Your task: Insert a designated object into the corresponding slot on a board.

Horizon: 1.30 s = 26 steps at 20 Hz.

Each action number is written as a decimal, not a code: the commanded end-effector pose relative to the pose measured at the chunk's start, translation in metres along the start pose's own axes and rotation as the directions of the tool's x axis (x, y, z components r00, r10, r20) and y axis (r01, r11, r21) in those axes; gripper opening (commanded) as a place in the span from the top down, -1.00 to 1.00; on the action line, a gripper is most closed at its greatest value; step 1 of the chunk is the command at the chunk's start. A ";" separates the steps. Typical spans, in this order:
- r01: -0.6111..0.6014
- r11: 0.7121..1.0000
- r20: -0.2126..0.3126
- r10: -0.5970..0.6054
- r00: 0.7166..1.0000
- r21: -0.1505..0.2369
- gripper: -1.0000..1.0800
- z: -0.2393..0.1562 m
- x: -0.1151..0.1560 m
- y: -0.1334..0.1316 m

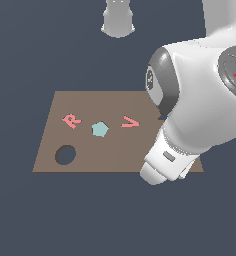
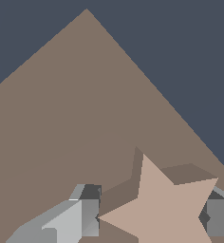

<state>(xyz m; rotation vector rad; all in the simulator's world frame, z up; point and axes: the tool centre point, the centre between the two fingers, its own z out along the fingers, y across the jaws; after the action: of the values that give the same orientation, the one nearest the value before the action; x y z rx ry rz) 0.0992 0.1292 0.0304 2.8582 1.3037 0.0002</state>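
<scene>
Fingers (image 2: 78, 220) straddle the star (image 2: 168, 209) near the board's (image 1: 90, 150) corner; I can't tell whether the gripper (image 2: 152, 220) grips it. I can't see the slot, so misaligned points could jam.

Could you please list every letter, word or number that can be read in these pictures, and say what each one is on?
"R": a pink letter on the brown board, toward the exterior view's left.
"V": a pink letter on the same board, on the other side of the teal pentagon.
No other words, numbers or labels are legible in either view.
</scene>
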 end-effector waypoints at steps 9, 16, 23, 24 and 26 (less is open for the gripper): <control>0.106 0.994 0.000 -0.106 0.994 0.000 1.00 -0.001 0.002 -0.012; 0.283 0.959 0.000 -0.283 0.959 0.000 1.00 -0.002 0.003 -0.032; 0.527 0.850 0.000 -0.527 0.850 0.000 1.00 -0.004 -0.002 -0.062; 0.564 0.825 0.000 -0.564 0.825 0.000 1.00 -0.005 -0.004 -0.066; 0.640 0.768 0.000 -0.640 0.768 0.000 1.00 -0.005 -0.008 -0.076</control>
<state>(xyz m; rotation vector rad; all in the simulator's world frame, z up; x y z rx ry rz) 0.0437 0.1705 0.0350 2.3211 2.1176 0.0006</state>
